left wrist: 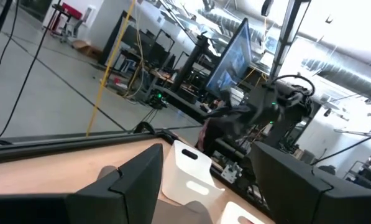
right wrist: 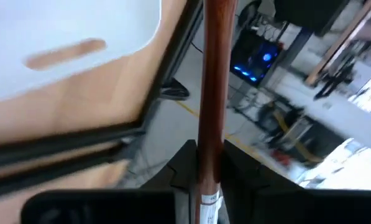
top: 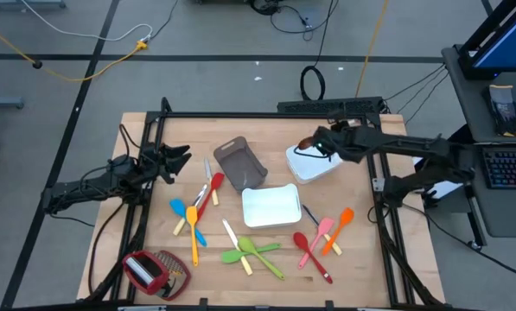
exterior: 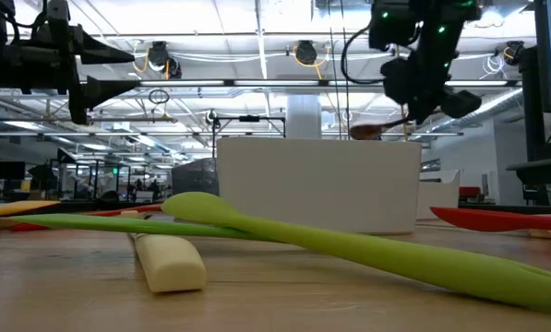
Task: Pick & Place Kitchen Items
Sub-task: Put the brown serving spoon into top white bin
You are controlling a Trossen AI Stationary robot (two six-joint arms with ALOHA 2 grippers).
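from above, the right gripper (top: 316,142) is reaching left over the far white tray (top: 314,164), pinching the brown spoon (top: 308,143). the left gripper (top: 178,158) is hovering at the table's (top: 413,250) left side, fingers spread. coloured utensils are lying scattered near the middle tray (top: 270,207). at table height, the spoon (exterior: 372,130) is hanging above a white tray (exterior: 317,184), a green spoon (exterior: 349,242) lying nearest. the right wrist camera is showing the handle (right wrist: 213,81) clamped between the fingers (right wrist: 185,165).
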